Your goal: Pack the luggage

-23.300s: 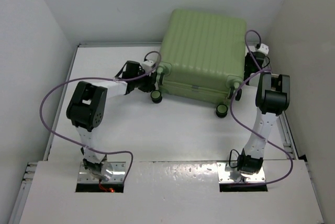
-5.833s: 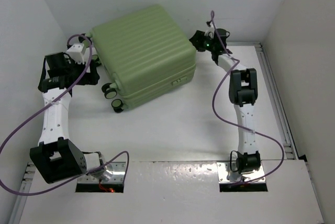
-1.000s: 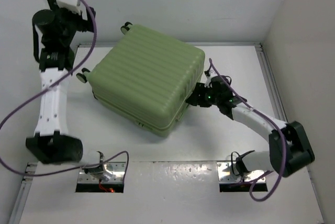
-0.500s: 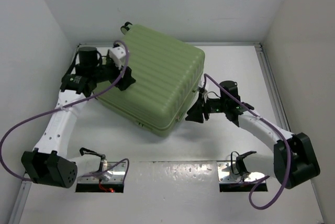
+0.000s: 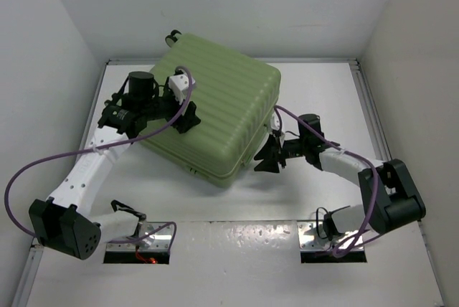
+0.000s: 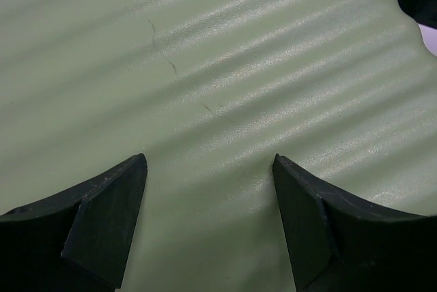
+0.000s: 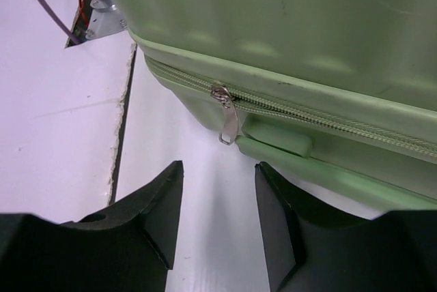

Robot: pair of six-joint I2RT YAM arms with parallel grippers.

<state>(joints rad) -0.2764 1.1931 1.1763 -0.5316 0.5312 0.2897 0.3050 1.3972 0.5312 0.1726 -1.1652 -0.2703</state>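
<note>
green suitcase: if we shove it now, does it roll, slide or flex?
Probably slides, not rolls: the luggage lies on its broad face and the visible wheel looks clear of the table. The ribbed shell looks stiff, so the open left gripper likely won't dent it. Its smooth surface may let a push slip.

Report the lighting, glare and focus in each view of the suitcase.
Top external: even, soft light, the luggage sharp, a faint shadow along its near edge. Left wrist: soft bands of sheen across it, no hard glare. Right wrist: the zipper pull in focus, the right gripper dark and near-featureless.
</note>
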